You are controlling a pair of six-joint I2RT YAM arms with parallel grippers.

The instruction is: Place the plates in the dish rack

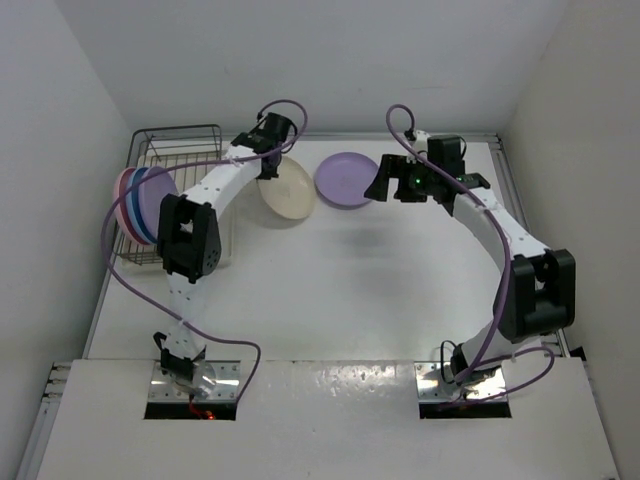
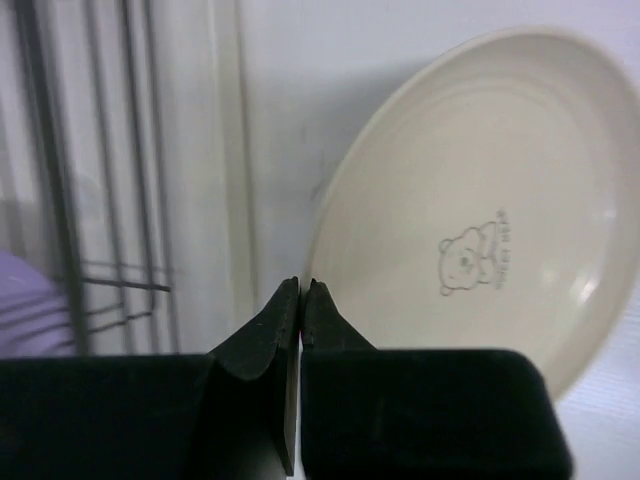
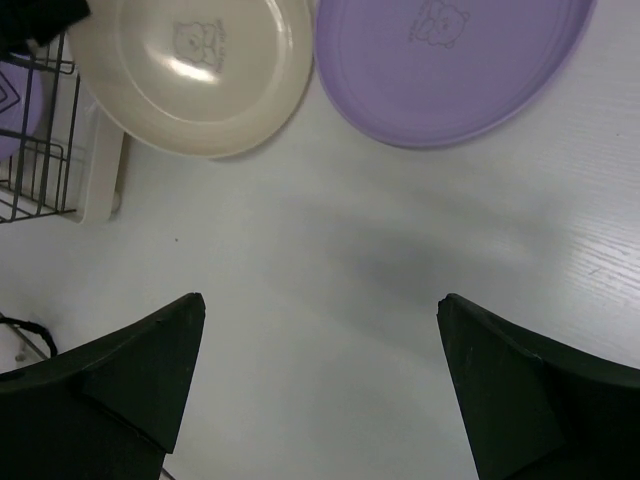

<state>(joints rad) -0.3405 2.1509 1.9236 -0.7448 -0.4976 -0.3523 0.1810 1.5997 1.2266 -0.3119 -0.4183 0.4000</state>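
Two plates are outside the rack [image 1: 175, 143]: the left fingers [image 2: 260, 350] are clenched on the rim of the cream plate [image 2: 470, 210], likely to tip it upright for slotting in; the right fingers [image 3: 130, 380] gape empty, the purple plate [image 3: 450, 70] just ahead of them.

1. The rectangular dark wire dish rack [image 1: 180, 135] on its pale tray base stands at the far left corner of the white table [image 1: 330, 290].
2. Three round matte pastel plates, pink, blue and lilac [image 1: 145, 200], stand on edge in the rack, packed together at its left side.
3. The round cream matte plate [image 1: 290, 190] is held up at a tilt just right of the rack, at the far part of the table. Its far-left rim sits between the fingers of the left gripper [image 2: 302, 290].
4. The round lilac matte plate [image 1: 345, 180] lies on the table just right of the cream plate, rims nearly touching.
5. The right gripper [image 3: 320, 300] hangs at the lilac plate's right edge, apart from it.
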